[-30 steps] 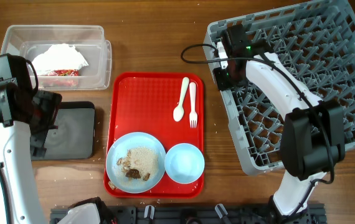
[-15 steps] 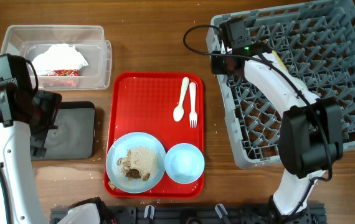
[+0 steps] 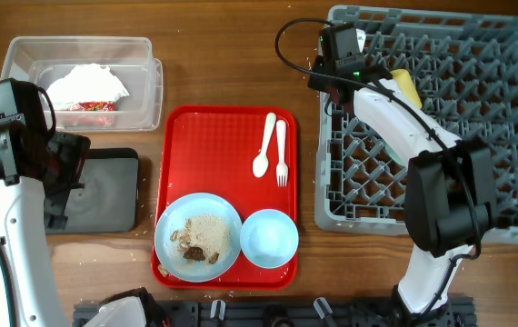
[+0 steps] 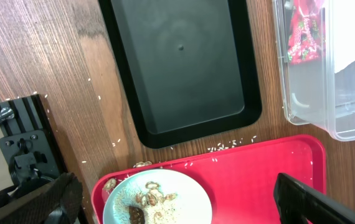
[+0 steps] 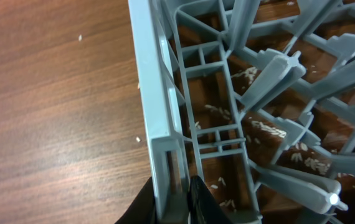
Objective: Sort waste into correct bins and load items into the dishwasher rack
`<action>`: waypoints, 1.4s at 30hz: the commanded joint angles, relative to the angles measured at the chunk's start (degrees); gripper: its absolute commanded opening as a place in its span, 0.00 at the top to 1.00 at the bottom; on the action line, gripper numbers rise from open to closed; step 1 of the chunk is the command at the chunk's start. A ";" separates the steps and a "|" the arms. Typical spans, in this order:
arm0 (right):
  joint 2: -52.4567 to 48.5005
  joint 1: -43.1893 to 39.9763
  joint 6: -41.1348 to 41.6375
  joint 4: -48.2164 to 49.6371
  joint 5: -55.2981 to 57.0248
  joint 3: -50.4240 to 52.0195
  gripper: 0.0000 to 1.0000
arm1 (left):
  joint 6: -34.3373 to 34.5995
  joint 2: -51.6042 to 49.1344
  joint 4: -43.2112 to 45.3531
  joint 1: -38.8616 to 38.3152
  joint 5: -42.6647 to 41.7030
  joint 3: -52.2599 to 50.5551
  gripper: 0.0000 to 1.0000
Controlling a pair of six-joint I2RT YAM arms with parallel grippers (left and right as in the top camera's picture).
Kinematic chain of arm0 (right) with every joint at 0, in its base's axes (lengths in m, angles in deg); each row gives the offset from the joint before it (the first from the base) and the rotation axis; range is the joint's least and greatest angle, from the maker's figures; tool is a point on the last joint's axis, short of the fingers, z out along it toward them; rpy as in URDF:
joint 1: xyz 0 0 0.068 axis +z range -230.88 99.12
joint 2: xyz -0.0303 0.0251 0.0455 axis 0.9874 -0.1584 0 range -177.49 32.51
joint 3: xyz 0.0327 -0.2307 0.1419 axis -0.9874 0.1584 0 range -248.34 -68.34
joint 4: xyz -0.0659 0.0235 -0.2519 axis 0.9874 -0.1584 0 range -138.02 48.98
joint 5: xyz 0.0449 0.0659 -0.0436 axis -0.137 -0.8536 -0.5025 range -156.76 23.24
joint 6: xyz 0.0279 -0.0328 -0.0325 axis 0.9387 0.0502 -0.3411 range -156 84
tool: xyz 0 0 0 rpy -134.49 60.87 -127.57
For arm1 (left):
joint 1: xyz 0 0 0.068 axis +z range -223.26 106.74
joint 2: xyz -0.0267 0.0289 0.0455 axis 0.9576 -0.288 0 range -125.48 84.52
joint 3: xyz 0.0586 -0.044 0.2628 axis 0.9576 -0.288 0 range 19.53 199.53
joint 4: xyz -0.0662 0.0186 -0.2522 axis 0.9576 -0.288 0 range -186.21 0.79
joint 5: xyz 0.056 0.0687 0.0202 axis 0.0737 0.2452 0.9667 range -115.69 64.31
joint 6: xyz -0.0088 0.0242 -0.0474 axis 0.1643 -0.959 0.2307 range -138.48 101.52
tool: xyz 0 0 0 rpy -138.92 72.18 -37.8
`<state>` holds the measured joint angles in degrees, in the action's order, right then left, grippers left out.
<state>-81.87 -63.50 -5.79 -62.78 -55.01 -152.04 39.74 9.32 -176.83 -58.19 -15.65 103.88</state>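
Note:
The grey dishwasher rack lies at the right, with a small yellow cup inside it. My right gripper is shut on the rack's left wall, near its far corner. On the red tray are a pale blue plate with rice scraps and brown bits, a pale blue bowl, a white spoon and a fork. My left gripper is open, held above the black bin.
A clear tub at the far left holds a white napkin and red wrappers. Loose rice grains lie on the wood by the black bin and under the rack's grid.
The rack has swung round and now lies square to the table, its far-left corner carried toward the far edge by my right gripper. The left arm has stayed still.

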 commanded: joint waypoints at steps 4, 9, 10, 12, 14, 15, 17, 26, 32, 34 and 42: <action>1.44 -0.22 -0.96 3.96 1.36 -1.25 0.89 | 0.96 0.31 -0.09 0.22 0.96 -0.17 0.00; 1.44 -0.22 -9.64 3.02 -6.88 -1.25 0.90 | 0.96 0.31 -0.09 0.22 0.96 -0.17 0.00; 1.44 -0.22 -11.34 2.45 -8.59 -1.25 0.90 | 0.96 0.31 -0.09 0.22 0.96 -0.17 0.00; 1.44 -0.20 -14.51 0.83 -11.43 -1.25 0.91 | 0.96 0.31 -0.09 0.22 0.96 -0.17 0.00; 1.44 -0.22 -17.16 -0.83 -13.20 -1.25 0.91 | 0.96 0.31 -0.09 0.22 0.96 -0.17 0.00; 1.44 -0.22 -19.04 -1.66 -14.29 -1.25 0.91 | 0.96 0.31 -0.09 0.22 0.96 -0.17 0.00; 1.44 -0.20 -21.88 -3.39 -15.47 -1.25 0.91 | 0.96 0.31 -0.09 0.22 0.96 -0.17 0.00; 1.44 -0.22 -29.11 -10.62 -17.27 -1.25 0.93 | 0.96 0.31 -0.09 0.22 0.96 -0.17 0.00; 1.81 -0.22 -28.11 -11.37 -17.62 -1.86 0.66 | 0.96 0.31 -0.09 0.22 0.96 -0.17 0.00; 2.84 -0.22 -26.71 -11.37 -17.57 -2.86 0.62 | 0.96 0.31 -0.09 0.22 0.96 -0.17 0.00; 13.99 -1.18 -20.61 -12.79 -5.46 -4.63 0.12 | 0.96 0.31 -0.09 0.22 0.96 -0.17 0.00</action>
<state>-73.42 -64.06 -29.55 -74.91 -67.32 -154.88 39.76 9.32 -176.83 -58.19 -15.65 103.88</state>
